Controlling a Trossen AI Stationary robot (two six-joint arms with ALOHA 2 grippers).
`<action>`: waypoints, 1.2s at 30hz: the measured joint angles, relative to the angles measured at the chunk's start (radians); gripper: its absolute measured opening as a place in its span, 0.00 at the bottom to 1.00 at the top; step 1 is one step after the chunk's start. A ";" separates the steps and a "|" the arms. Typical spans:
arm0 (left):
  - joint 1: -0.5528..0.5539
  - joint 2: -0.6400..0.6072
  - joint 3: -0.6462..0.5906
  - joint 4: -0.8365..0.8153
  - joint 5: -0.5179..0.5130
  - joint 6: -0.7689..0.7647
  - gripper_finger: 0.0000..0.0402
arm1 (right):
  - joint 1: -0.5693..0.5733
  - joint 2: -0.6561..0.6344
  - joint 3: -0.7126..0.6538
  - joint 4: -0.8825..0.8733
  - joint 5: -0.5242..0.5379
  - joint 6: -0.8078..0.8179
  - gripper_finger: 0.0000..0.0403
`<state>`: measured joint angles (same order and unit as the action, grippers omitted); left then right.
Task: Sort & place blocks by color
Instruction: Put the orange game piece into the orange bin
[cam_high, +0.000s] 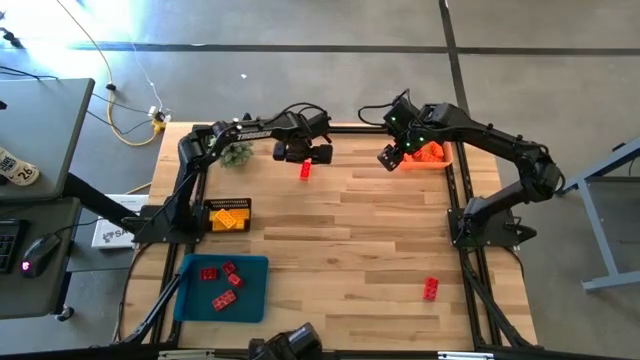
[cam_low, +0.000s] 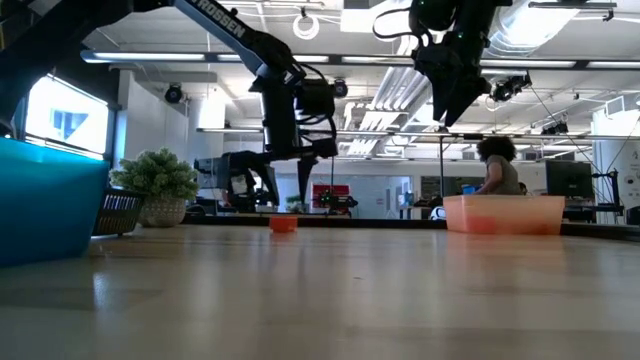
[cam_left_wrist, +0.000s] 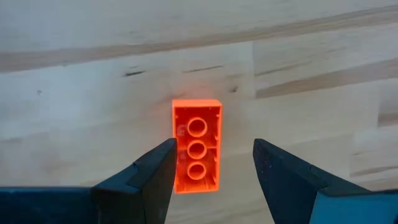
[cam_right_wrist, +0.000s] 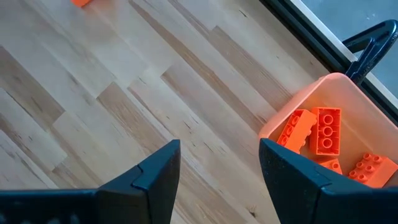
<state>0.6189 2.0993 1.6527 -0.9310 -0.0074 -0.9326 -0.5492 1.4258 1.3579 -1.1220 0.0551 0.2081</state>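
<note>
Blocks sit sorted in part: orange ones in the pale orange tray (cam_high: 441, 160) at the far right edge, yellow ones in the dark basket (cam_high: 228, 215) on the left, 4 red ones on the blue tray (cam_high: 222, 288) near left. 1 orange block (cam_left_wrist: 196, 146) lies hollow side up on the tabletop (cam_high: 350, 250), directly under the left end effector (cam_left_wrist: 211, 167), fingers spread, empty. Right end effector (cam_right_wrist: 219, 167) hovers beside the orange tray, fingers apart, empty. 1 red block (cam_high: 431, 289) lies alone near right.
</note>
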 joint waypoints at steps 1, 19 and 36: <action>0.000 0.000 0.000 -0.001 -0.003 0.002 0.50 | 0.000 0.000 0.000 0.002 0.000 0.000 0.51; -0.011 0.072 0.000 -0.001 0.011 0.001 0.50 | 0.000 0.000 0.000 0.001 0.000 0.000 0.51; -0.007 0.101 0.000 -0.006 0.003 0.032 0.46 | 0.000 0.000 0.000 0.003 0.004 0.000 0.51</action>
<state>0.6119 2.2000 1.6527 -0.9371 -0.0041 -0.9002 -0.5495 1.4254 1.3579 -1.1194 0.0589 0.2077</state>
